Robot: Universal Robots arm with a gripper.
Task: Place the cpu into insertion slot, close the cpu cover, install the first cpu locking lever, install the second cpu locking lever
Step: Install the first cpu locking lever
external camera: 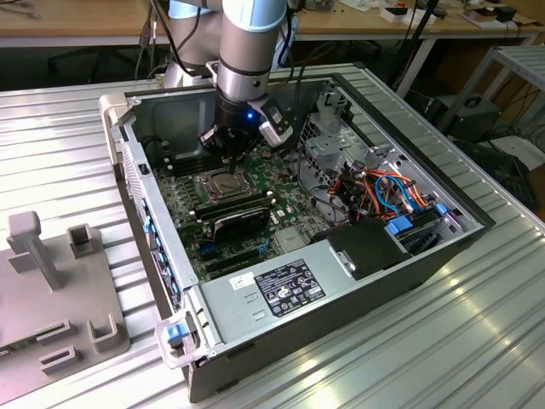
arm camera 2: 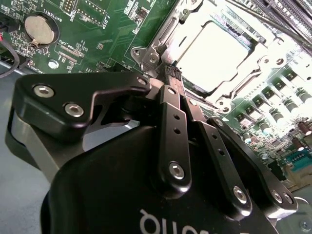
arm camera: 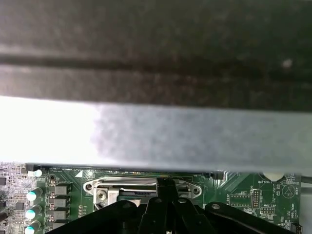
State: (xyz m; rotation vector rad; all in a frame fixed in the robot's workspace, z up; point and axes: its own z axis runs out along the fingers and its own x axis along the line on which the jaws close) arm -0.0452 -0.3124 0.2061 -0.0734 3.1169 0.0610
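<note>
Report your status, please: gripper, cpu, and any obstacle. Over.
Gripper shut, at the corner of the cpu cover. Cpu lies under the cover, cover down. No obstacle seen near it.

Even light in the exterior view; glare whitens the cpu [arm camera 2: 214, 56] in the second wrist view.

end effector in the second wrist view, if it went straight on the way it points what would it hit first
Most likely the silvery metal cpu cover frame, at its edge beside the silvery-grey square cpu. The black end effector, tips closed, sits at that rim; whether it touches is unclear.
</note>
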